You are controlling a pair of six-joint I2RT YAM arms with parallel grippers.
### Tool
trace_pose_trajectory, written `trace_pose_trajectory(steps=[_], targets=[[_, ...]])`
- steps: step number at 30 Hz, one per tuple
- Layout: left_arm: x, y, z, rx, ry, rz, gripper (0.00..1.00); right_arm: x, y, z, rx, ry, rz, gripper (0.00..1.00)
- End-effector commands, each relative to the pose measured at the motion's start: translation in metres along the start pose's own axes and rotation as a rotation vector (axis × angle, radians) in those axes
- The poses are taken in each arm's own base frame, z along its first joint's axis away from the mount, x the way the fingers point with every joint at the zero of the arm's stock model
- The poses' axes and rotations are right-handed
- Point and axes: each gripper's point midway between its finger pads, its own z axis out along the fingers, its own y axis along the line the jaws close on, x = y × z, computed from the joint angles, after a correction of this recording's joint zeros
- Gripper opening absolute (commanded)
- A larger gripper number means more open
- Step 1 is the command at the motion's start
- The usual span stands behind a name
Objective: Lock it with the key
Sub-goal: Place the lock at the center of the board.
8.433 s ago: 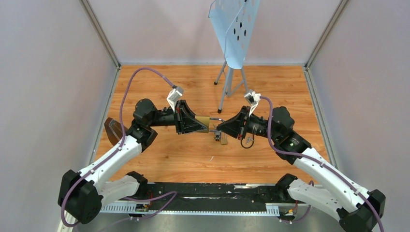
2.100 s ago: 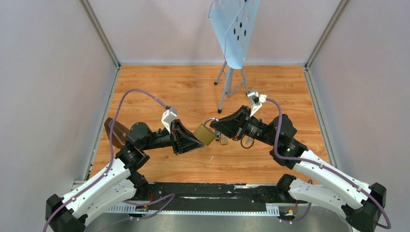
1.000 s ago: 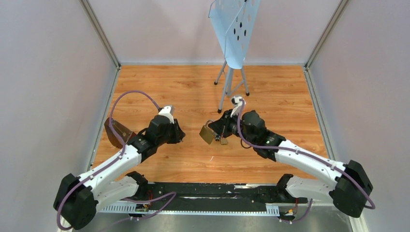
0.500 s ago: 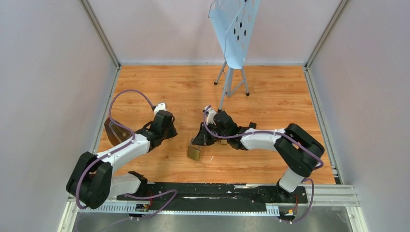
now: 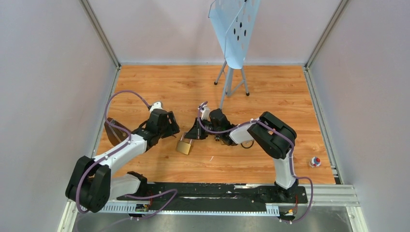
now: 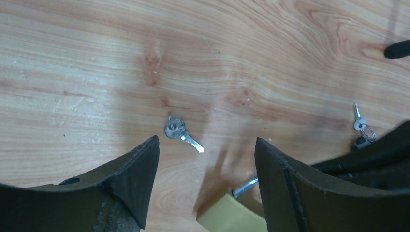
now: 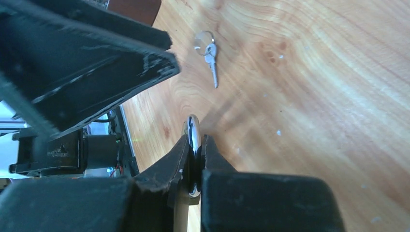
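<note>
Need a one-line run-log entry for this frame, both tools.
left tool open, empty | key loose on table, framed between its jaws | right tool shut on padlock shackle | key not in padlock

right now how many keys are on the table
2: a loose key on the wood near the padlock, and a ringed key beside the dark fob; more may be hidden.

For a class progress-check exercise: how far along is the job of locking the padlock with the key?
Done: the right gripper is shut on the shackle of the padlock. In hand: the left gripper hangs open over the key, which lies loose on the wood. Left: let go of the padlock, draw the arms back.
</note>
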Motion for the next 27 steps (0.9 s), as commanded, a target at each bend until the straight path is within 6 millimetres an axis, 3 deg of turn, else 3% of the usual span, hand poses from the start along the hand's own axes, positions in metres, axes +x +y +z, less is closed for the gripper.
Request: trace_pose_trajectory(steps=[1,4,5,10,15,18,20,23,27], targets=[[-0.005,0.001,-0.012,0.007,-0.016,-0.023,0.81,-0.028,0.016,0.011,-0.110,-0.081,-0.048,0.00],[-0.018,0.006,-0.026,-0.015,-0.066,-0.039,0.86,-0.025,0.006,0.016,-0.083,-0.076,-0.035,0.02],[-0.020,0.007,-0.031,-0.024,-0.068,-0.038,0.87,-0.027,0.004,0.018,-0.070,-0.078,-0.033,0.06],[-0.035,0.012,-0.067,-0.041,-0.092,-0.011,0.99,-0.031,-0.018,0.023,0.061,-0.092,-0.051,0.49],[-0.055,0.018,-0.111,-0.071,-0.132,-0.063,1.00,-0.048,-0.041,0.011,0.258,-0.132,-0.121,0.70],[-0.047,0.024,-0.131,-0.103,-0.064,-0.065,1.00,-0.063,-0.046,-0.008,0.370,-0.174,-0.172,0.79],[-0.053,0.021,-0.146,-0.101,-0.055,-0.068,1.00,-0.074,-0.046,-0.026,0.438,-0.212,-0.207,0.84],[-0.055,0.019,-0.161,-0.073,-0.051,-0.045,1.00,-0.090,-0.039,-0.060,0.531,-0.297,-0.214,0.88],[-0.057,0.008,-0.185,0.058,-0.084,0.028,1.00,-0.092,-0.031,-0.115,0.624,-0.406,-0.166,0.94]])
